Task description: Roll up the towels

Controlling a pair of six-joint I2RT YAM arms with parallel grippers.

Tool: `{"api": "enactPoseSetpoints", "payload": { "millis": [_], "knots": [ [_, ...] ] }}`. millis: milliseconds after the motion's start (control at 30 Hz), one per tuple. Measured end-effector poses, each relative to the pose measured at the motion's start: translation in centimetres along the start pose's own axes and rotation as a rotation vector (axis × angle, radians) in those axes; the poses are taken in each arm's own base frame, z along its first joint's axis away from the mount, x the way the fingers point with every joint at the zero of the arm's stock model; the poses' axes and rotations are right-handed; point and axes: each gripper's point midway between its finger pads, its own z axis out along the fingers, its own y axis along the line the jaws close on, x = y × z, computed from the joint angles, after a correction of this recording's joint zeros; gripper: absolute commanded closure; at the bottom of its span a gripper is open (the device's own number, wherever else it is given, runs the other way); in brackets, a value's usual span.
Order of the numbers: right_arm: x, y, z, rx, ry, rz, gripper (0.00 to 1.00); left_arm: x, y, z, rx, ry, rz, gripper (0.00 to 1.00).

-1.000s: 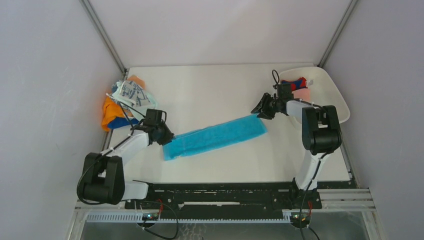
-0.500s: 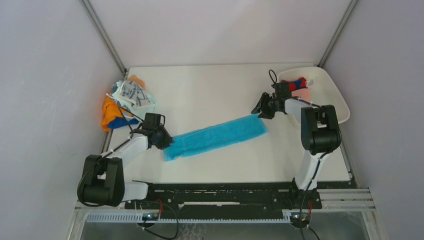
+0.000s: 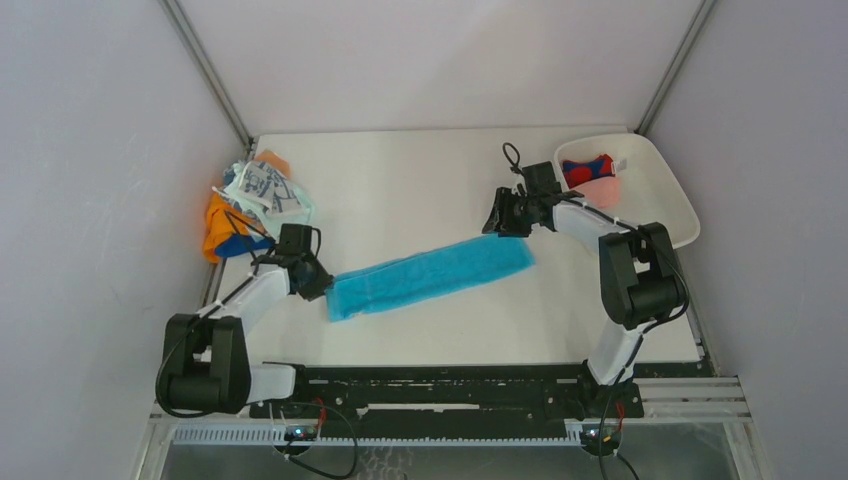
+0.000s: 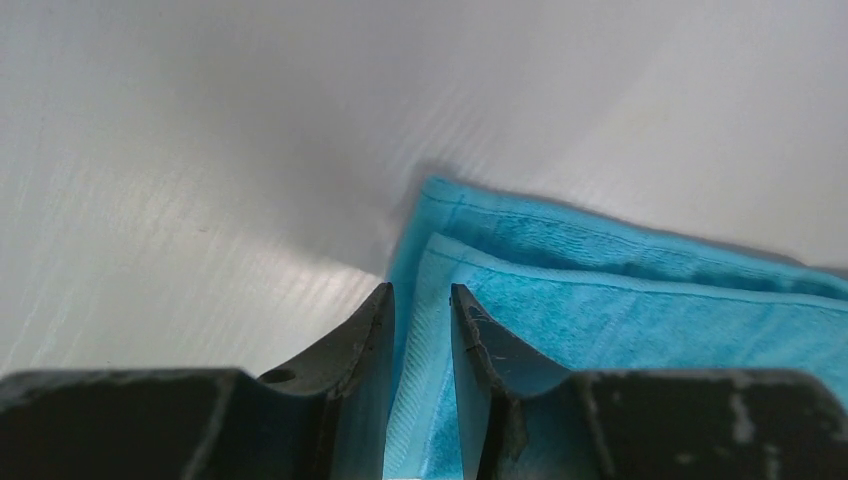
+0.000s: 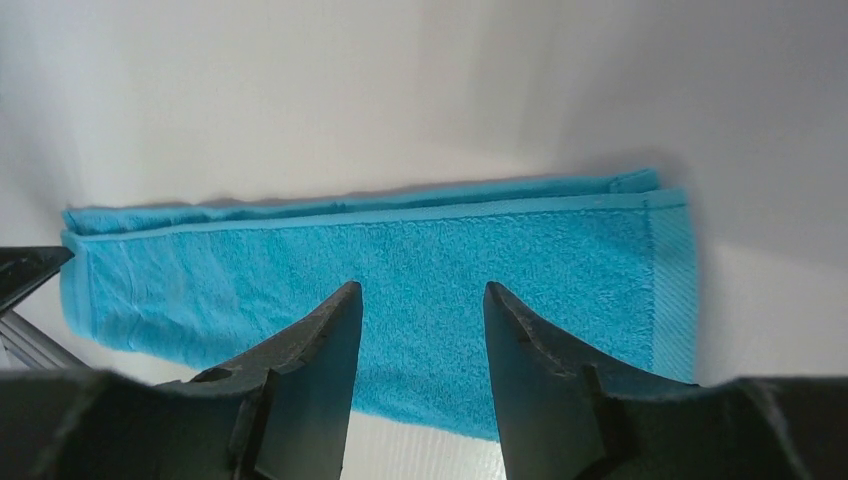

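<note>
towel: the blue towel (image 3: 430, 275) lies flat on the table (image 3: 400, 170), folded into a long strip that runs diagonally from near-left to far-right, mid table.
left claw: left gripper (image 3: 312, 283) sits at the strip's near-left end. in the wrist view its fingers (image 4: 350, 345) are almost together with the hem layer between them, so it reads as still closing on the towel's end edge.
right claw: right gripper (image 3: 503, 215) hangs over the far-right end, fingers (image 5: 310, 350) spread with nothing in them. it looks clear of the cloth.
step: start of the roll, as a judgement. the strip is folded but has no turn in it yet.
next move: you need to pinch and lift the near-left end and curl it over onto the strip, with turns tight and square to the long edges. use the right claw to pin the far end so the strip doesn't slide.
risk: you may catch only the top layer, and the layers could splay.
others: heap of towels (image 3: 250, 195) at the left table edge. white tub (image 3: 670, 200) far right with a red-blue cloth (image 3: 590, 168) in it.
</note>
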Motion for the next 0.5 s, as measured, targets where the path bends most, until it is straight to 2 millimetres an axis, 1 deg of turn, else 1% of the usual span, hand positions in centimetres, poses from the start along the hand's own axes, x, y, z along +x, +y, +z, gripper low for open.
{"api": "enactPoseSetpoints", "payload": {
  "millis": [100,267,367,400,500],
  "knots": [
    [0.8,0.3,0.2,-0.004,0.017,-0.017,0.52,0.2,0.5,0.6,-0.030,0.021,0.005,0.69],
    [1.5,0.0,0.2,0.004,0.039,-0.016,0.52,-0.5,-0.1,1.1,-0.038,0.022,0.011,0.72],
    [1.5,0.0,0.2,0.003,0.041,-0.020,0.52,-0.9,-0.4,1.2,-0.030,0.014,0.016,0.77],
    [1.6,0.0,0.2,0.003,0.041,-0.021,0.52,-1.0,-0.5,1.2,-0.029,0.013,0.016,0.81],
    [1.6,0.0,0.2,0.001,0.043,-0.023,0.52,-1.0,-0.4,1.2,-0.028,0.014,0.022,0.85]
  ]
}}
